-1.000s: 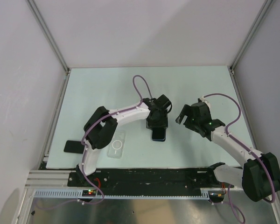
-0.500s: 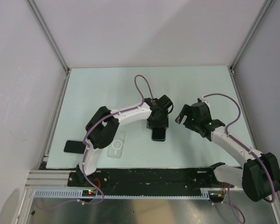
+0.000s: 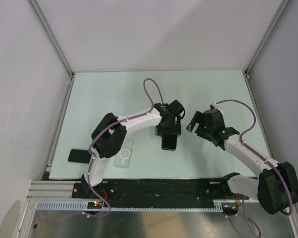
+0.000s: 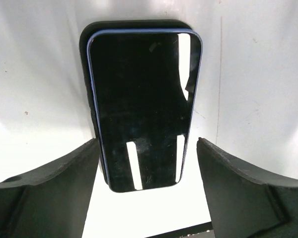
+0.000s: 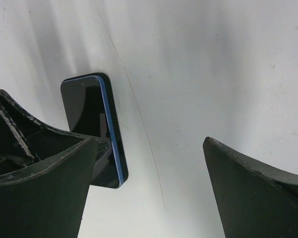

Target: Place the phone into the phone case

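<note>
So the phone [image 3: 169, 143] is lying flat, screen up, on the pale table [image 3: 213, 94], a bit below the middle of the top view and a bit right of center. In the left wrist view it fills the middle of the frame, with a thin blue rim round the glossy dark glass and streaks of light on it. The left gripper [image 3: 169, 132] hangs right over the phone's far end with its jaws spread. One finger [image 4: 49, 193] sits just beside the phone's left edge, though I can't tell if it actually touches. The other finger [image 4: 243, 193] has a clear strip of table between it and the right edge, so nothing is pinched. The case [image 3: 124, 154] is off to the lower left of the phone, flat on the table with its white ring showing. It's well apart from the phone, and the left arm [image 3: 109, 140] crosses over its upper left corner in the top view. The right gripper [image 3: 194, 122] sits just right of the phone, jaws wide and empty. Its own camera sees the phone at the left of the frame, partly behind one finger. There's also a flat black thing [image 3: 77, 155] way over by the table's lower left edge.
</note>
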Robot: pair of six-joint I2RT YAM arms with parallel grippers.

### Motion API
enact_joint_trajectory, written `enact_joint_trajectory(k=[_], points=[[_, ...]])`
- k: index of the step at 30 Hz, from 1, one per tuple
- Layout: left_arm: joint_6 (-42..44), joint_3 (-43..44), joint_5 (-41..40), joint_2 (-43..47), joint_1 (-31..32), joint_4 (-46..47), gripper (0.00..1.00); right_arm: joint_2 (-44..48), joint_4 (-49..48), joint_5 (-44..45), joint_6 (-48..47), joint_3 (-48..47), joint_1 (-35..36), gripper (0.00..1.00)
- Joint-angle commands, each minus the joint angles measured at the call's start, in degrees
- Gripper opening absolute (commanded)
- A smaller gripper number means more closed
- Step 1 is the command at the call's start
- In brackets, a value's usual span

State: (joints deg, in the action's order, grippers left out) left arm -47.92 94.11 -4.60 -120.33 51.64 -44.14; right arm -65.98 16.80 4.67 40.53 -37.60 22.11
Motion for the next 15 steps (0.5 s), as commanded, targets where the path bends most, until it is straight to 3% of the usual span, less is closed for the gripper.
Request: enact_joint_trajectory(k=[1,11,15], points=[[0.89,3.05,-1.70,1.78,0.32,0.51,0.84,0.14,-1.99,0.10,0.16,-0.01,-0.16,0.94],[1.98,0.97,-3.41,5.45,-1.38,0.50,0.85,-1.19,-2.95,-0.70,-0.28,0.05,-0.21,0.94],[3.67,-3.44,-4.97,10.73,-4.48,0.49,0.83,-3.00,-4.39,-2.77,-1.20,-0.43,0.61,0.88]])
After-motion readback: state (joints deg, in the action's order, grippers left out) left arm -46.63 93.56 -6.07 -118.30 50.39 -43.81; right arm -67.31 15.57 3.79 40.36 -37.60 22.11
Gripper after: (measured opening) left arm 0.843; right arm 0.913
